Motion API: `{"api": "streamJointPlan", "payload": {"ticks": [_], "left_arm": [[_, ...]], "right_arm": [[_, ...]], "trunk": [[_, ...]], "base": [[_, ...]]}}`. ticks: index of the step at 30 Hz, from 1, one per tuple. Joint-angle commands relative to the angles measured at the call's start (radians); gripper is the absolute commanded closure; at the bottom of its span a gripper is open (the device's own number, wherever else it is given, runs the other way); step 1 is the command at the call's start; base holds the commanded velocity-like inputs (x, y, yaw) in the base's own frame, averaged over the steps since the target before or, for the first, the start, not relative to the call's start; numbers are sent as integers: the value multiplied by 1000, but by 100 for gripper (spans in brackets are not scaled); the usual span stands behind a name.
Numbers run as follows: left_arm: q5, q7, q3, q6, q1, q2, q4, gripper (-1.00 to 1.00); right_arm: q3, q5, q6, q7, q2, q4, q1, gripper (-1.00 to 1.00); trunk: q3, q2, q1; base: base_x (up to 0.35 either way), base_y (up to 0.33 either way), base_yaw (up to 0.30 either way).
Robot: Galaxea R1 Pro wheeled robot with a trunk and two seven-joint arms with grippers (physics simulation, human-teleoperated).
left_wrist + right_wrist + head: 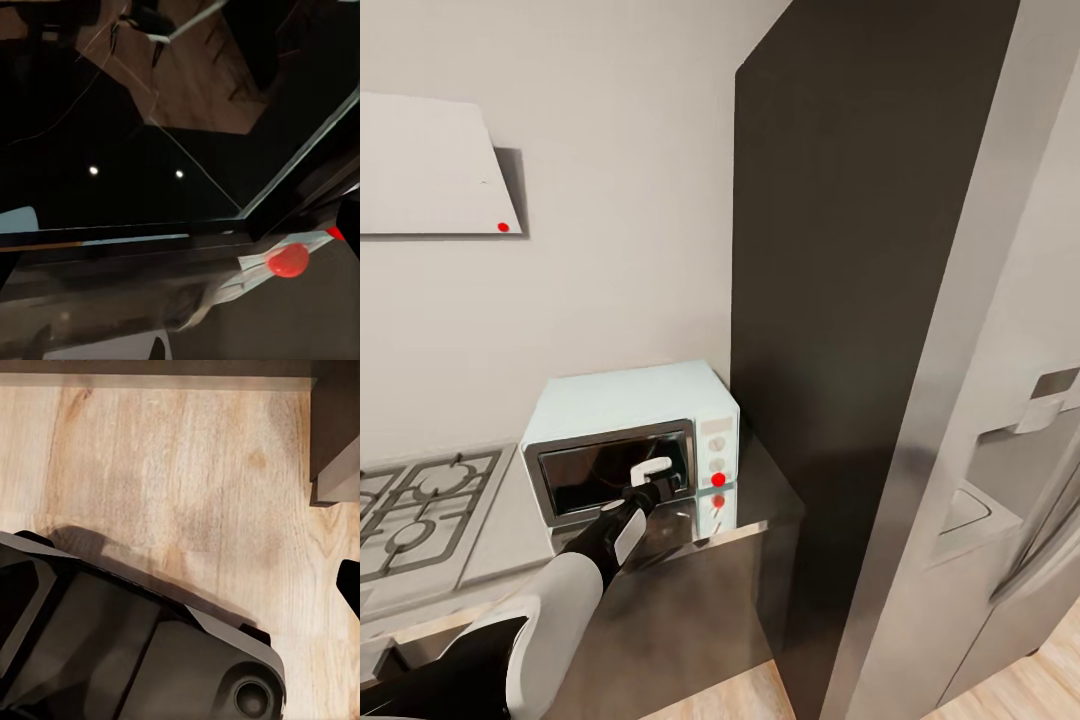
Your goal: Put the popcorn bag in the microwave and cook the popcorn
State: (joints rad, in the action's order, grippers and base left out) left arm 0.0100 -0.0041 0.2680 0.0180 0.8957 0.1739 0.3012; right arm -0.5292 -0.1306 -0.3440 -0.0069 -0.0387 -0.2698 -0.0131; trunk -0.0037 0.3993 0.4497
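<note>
the small boxy pale mint-blue microwave (pixel 630 440) sits on the shiny grey metallic countertop (pixel 750 500), its long axis running along the pale grey wall (pixel 610 250) behind it and its dark glass door (pixel 610 470) facing out toward the robot. its right end stands just beside the tall dark cabinet side panel (pixel 840 330); on the microwave's other side, set into the same countertop, lies the gas hob with grey grates (pixel 420 505). the microwave's right panel carries round knobs and a red dot (pixel 718 480) low down, and the glossy countertop in front mirrors that panel.

the left arm (pixel 575 565), white and black, reaches up across the countertop edge to the microwave's front. the left gripper (pixel 650 475), with black fingers, is right against the dark glass door, just to the side of the knob panel; i cannot tell how wide its jaws are. in the left wrist view the dark glass (pixel 150 172) reflects the room, and the red dot (pixel 288 259) glows close by.

above the hob, away from the microwave, a flat grey range hood (pixel 430 165) hangs on the wall, with a small red dot at its corner. beyond the dark panel from the microwave stands the steel fridge (pixel 1000 420).

the right wrist view looks down on light wood floor (pixel 187 472) and the robot's dark base (pixel 112 645); a dark fingertip (pixel 351 581) shows at the edge, and i cannot tell the right gripper's opening.
</note>
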Motion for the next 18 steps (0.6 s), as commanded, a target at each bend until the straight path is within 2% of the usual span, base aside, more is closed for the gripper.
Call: {"api": "streamJointPlan", "payload": {"ticks": [1,18], "left_arm": [[0,-1,4,2,0,1,1,-100],[1,0,4,-9,-1,1,1,-100]], "right_arm": [[-8,-11,-4,-1,0,3,-1,-100],[-8,-11,-4,-1,-1,21,-1,-100]], "trunk": [[0,1,0],[0,1,0]], "base": [[2,0,0],[16,0,0]]}}
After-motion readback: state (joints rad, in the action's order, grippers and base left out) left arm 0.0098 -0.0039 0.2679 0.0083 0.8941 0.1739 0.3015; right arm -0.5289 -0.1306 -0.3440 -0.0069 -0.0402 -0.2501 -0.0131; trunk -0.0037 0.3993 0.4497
